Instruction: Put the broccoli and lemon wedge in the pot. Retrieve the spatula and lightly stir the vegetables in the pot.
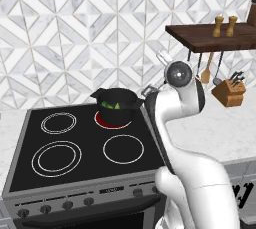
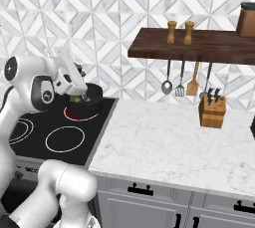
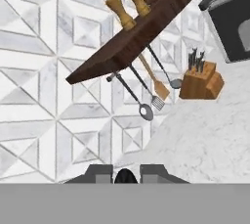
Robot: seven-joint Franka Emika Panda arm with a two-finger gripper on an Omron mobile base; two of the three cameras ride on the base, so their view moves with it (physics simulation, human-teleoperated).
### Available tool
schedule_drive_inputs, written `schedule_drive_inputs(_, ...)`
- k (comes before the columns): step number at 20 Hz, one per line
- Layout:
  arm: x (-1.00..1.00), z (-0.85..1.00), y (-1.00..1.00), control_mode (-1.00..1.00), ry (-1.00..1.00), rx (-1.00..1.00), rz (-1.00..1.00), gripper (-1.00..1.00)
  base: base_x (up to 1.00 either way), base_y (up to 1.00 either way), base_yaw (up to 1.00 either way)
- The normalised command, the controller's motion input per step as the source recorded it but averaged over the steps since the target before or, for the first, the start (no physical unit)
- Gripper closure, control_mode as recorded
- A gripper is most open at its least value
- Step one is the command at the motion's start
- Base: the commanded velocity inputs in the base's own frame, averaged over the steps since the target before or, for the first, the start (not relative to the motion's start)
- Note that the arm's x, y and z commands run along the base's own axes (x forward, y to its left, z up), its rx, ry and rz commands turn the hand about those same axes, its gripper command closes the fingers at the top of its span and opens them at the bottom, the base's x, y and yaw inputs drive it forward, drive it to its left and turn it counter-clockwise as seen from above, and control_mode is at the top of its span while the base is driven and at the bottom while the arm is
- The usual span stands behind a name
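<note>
The pot (image 1: 118,104) sat on the back right burner of the stove (image 1: 30,143), the ring under it glowing red, and small green pieces, the vegetables (image 1: 111,105), lay inside it. From the right base view the pot (image 2: 92,96) showed just behind my hand, near the stove's right edge where the marble counter (image 2: 164,137) began. My pincer (image 3: 126,175) was open, its two tips apart with something black showing between them, and it pointed across the counter toward the wooden shelf (image 2: 194,45) on the tiled wall. The spatula (image 2: 180,90) hung under that shelf, well apart from me, between a round-bowled metal spoon (image 2: 167,87) and a wooden-handled utensil (image 2: 193,86). In my hand view the spatula (image 3: 157,102) hung beside the spoon (image 3: 145,112), with the knife block (image 3: 201,83) standing on the counter just beyond.
</note>
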Motion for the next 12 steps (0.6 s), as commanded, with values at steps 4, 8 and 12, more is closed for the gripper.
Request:
schedule_drive_inputs(4,0.74,0.02,1.0,-1.0,0.23,-0.34,-0.14,1.0,0.0,0.0,0.0)
schedule_drive_inputs(8,0.71,0.0,1.0,-1.0,0.22,-0.21,-0.16,1.0,0.0,0.0,0.0)
schedule_drive_inputs(12,0.62,0.04,0.85,-1.0,0.15,-0.11,-0.11,1.0,0.0,0.0,0.0)
